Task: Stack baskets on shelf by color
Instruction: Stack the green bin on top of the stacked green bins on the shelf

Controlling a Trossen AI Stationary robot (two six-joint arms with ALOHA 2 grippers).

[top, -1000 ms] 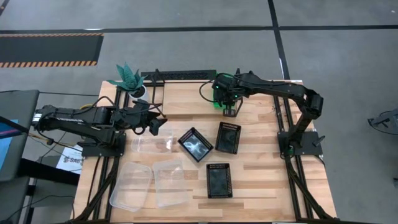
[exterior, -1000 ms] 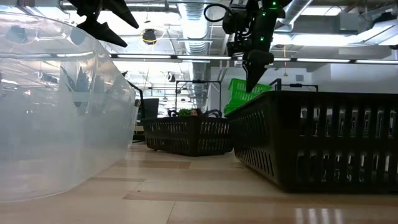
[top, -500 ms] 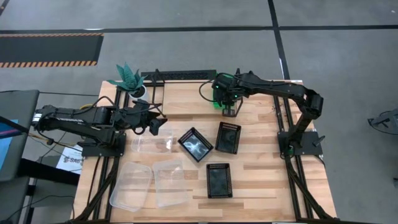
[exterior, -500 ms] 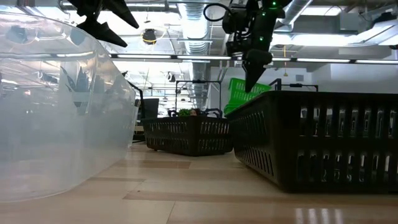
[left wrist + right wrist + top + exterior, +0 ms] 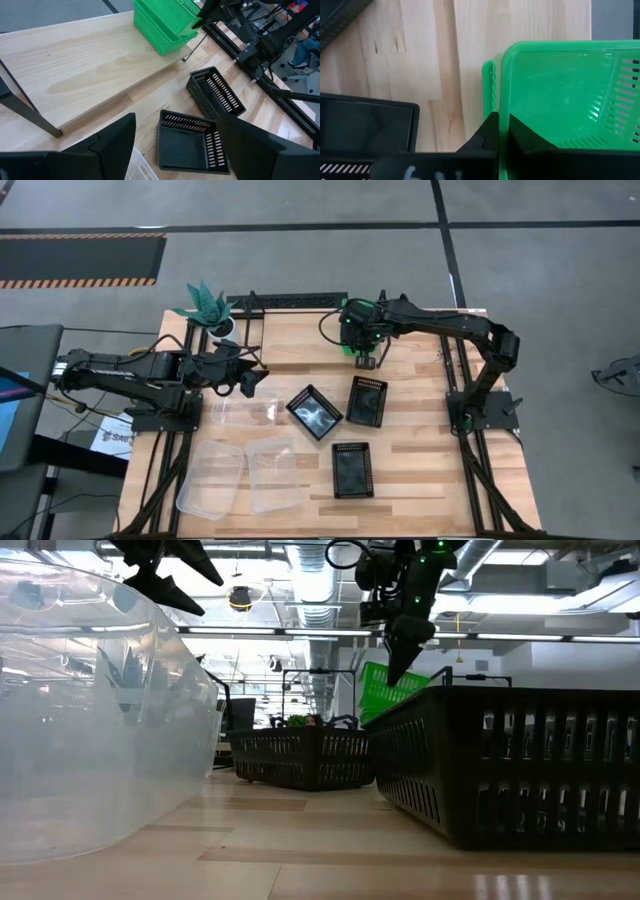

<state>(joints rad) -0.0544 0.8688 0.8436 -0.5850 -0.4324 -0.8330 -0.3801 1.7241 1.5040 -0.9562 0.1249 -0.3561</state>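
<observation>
baskets (image 5: pixel 351 341) sit stacked on the shelf (image 5: pixel 300 345); other baskets (image 5: pixel 352 469) lie on the table (image 5: pixel 420 470)

Three black baskets (image 5: pixel 351 470), three clear baskets (image 5: pixel 211 478), stacked green baskets (image 5: pixel 162 22) of uncertain number, one shelf (image 5: pixel 80 65).

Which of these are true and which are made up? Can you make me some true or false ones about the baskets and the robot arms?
1. The right gripper is shut on the rim of a green basket. True.
2. The green basket is sitting on the floor. False: it is over the shelf, on other green baskets.
3. Three black baskets lie on the table. True.
4. The left gripper holds a clear basket. False: it is open and holds nothing; the clear baskets lie on the table.
5. The potted plant stands in the middle of the table. False: it stands at a far corner.
</observation>
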